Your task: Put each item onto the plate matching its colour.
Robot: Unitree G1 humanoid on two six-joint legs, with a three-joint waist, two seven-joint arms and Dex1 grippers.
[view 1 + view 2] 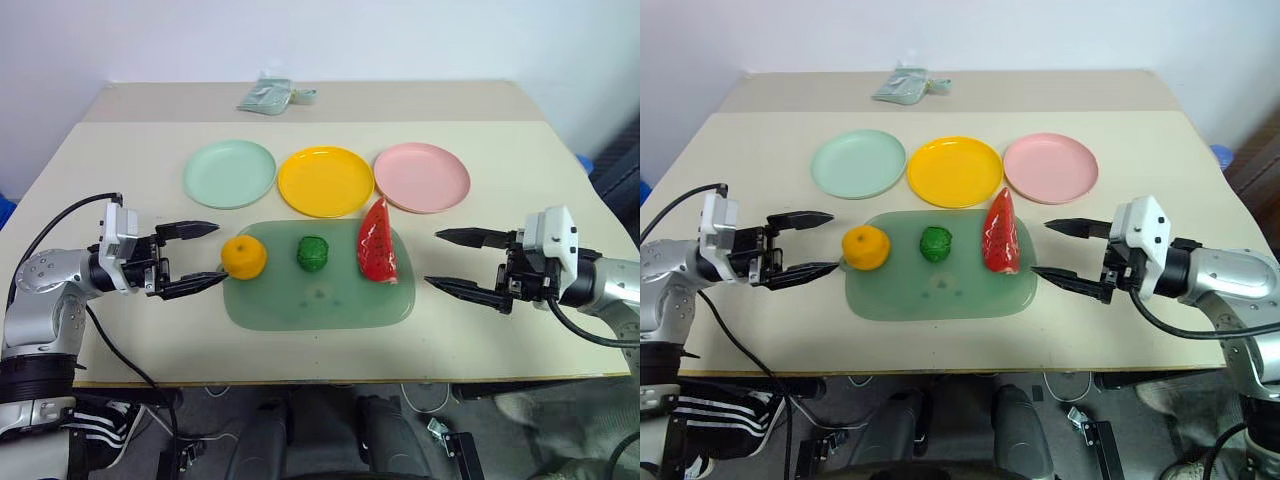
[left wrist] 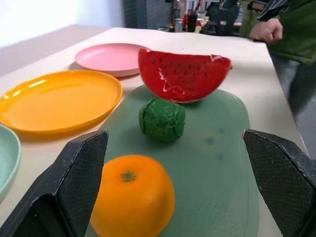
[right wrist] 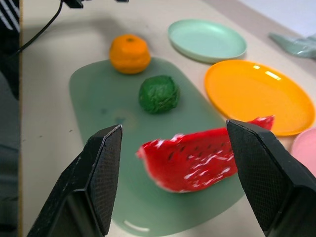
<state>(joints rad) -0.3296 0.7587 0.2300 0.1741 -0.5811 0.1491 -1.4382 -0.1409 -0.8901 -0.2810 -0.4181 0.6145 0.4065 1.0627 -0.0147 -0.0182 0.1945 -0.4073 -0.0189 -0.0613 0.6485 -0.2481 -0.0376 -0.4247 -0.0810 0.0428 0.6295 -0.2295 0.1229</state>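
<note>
- Orange fruit (image 1: 244, 257), bumpy green ball (image 1: 313, 253) and red watermelon slice (image 1: 377, 241) sit left to right on the green mat (image 1: 320, 300).
- Mint plate (image 1: 229, 173), yellow plate (image 1: 325, 181), pink plate (image 1: 421, 177) lie beyond.
- Left gripper (image 1: 193, 259) and right gripper (image 1: 455, 261) both gape, empty.

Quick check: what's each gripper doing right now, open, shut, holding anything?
Left gripper: open, empty, beside the orange fruit.
Right gripper: open, empty, near the watermelon slice.
</note>
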